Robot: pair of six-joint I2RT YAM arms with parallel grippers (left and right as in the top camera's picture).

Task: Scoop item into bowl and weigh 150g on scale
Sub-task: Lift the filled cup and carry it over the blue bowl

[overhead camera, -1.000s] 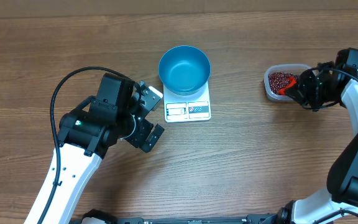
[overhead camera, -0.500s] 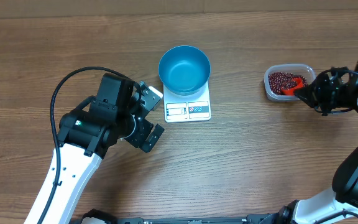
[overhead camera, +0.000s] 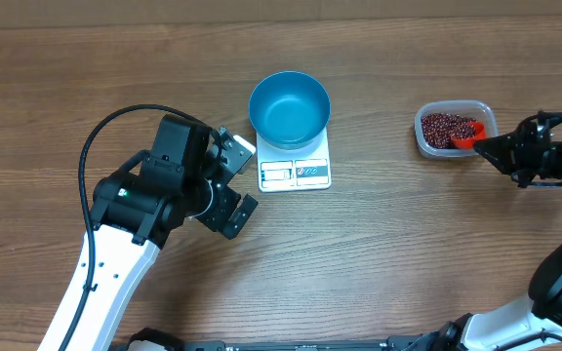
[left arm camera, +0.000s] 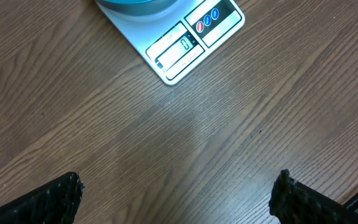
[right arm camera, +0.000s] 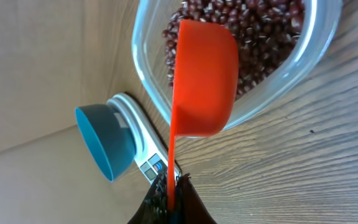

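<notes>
From above, the scale (overhead camera: 296,174) sits mid-worktop with the bowl (overhead camera: 290,107) standing on its far half, display end left bare. The bowl's inside shows plain blue, with no beans in it. Well off to the scale's right stands a clear tub (overhead camera: 422,138) holding the beans (overhead camera: 441,125). An orange scoop (overhead camera: 466,136) lies over the tub's rim on the side away from the scale, its handle clamped in the right pincer (overhead camera: 501,151). The left pincer (overhead camera: 237,180) hangs just to the scale's left, jaws wide and holding nothing.

The left wrist view looks down on bare wood in front of the scale's display corner. One dark fingertip (left arm camera: 51,199) shows at each lower corner, far apart, with nothing between them.

In the right wrist view, the pincer is shut tight on the thin handle at the bottom edge. The scoop's cup sits across the tub's wall, partly over the beans. It is loaded with beans. Scale and bowl stand well beyond.

By my reading the job is barely begun. The scoop is in hand and at the beans, but nothing has reached the bowl. Carrying, tipping and building up to the target weight are all left to do.

The worktop (overhead camera: 408,253) is brown wood grain. Beyond the scale rises a plain pale surface, either wall or board.
</notes>
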